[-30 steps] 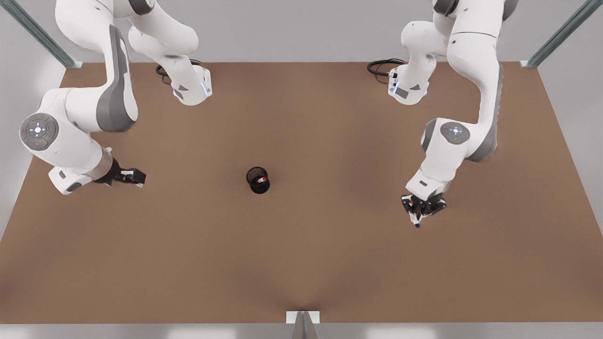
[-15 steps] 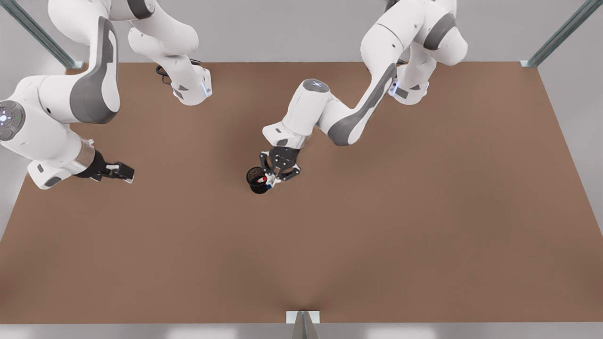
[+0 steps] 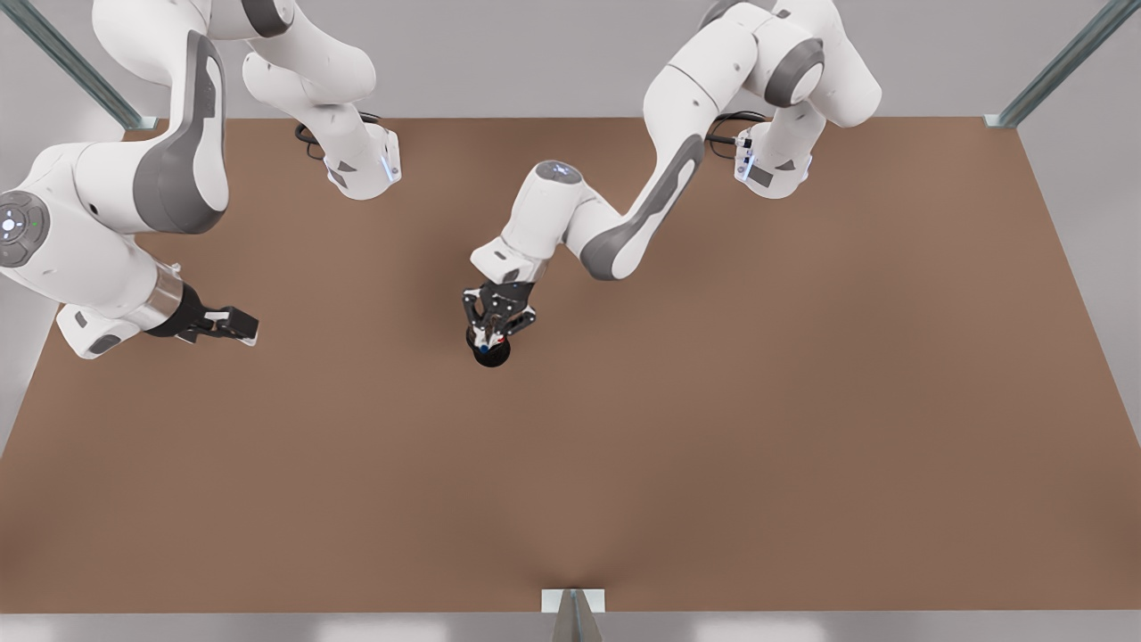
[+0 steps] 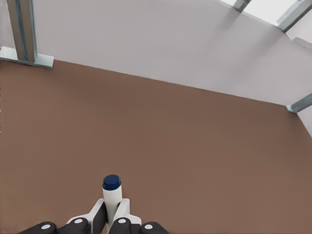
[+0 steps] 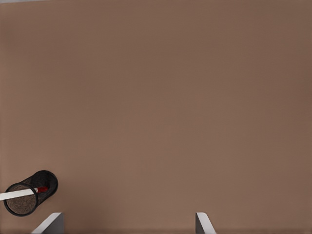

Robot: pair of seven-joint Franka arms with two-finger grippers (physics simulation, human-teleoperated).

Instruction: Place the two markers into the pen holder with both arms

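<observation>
Brown table (image 3: 802,446) under two white arms, grey walls behind. At its middle stands the pen holder (image 3: 491,355), the red marker (image 3: 502,340) leaning inside it. Directly over the holder, the left gripper (image 3: 493,336) pinches the blue marker (image 3: 483,349) upright between its fingers. The right gripper (image 3: 241,325) waits well apart from the holder, fingers spread and empty.

Risk: released off-centre, the blue marker could strike the rim or the leaning red marker and tip out.

The left wrist view shows the pinch on the white barrel just below the blue cap. The right wrist view shows the mesh holder.
</observation>
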